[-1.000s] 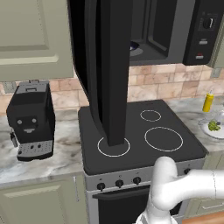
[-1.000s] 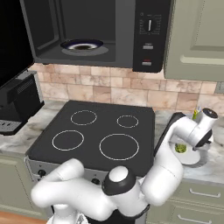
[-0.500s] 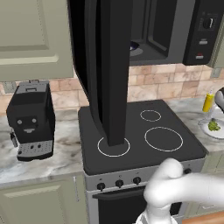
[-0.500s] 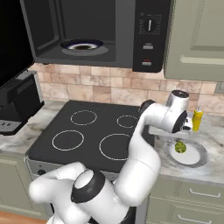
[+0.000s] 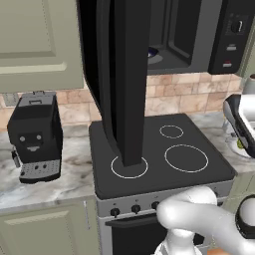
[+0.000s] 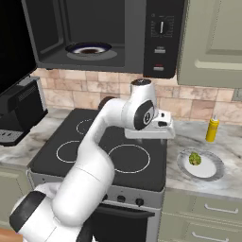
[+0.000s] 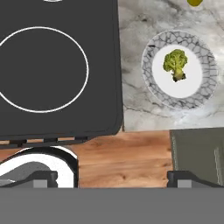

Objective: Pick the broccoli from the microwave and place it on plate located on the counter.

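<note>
Already out of the microwave (image 6: 101, 35), the broccoli (image 7: 175, 64) lay on the plate (image 7: 154, 85), a shallow round dish with a plain white centre and a grey-veined rim, resting on the marble counter (image 7: 134, 109) just beside the black glass stovetop (image 7: 57, 70). Seen from the hand camera looking straight down, the floret was a small bumpy clump, bright green across the crown and darker toward a short stem; its long axis ran roughly up and down that view, crown toward the top edge and stem toward the bottom, and it sat near the middle of the plate, slightly toward the top. From the right base camera the same green clump (image 6: 194, 158) appeared in the plate (image 6: 210, 174), with a yellow bottle (image 6: 212, 129) standing on the counter behind it near the tiled wall. The gripper (image 7: 111, 178) hung well above the stovetop's front corner, apart from plate and broccoli, its two dark fingertips (image 7: 43, 178) set as wide as they go and holding nothing. The microwave's tall black door (image 5: 122, 74) stood swung open, and a dark-rimmed dish (image 6: 88, 48) sat inside the cavity. A black coffee machine (image 5: 35, 137) stood on the counter left of the stovetop.
</note>
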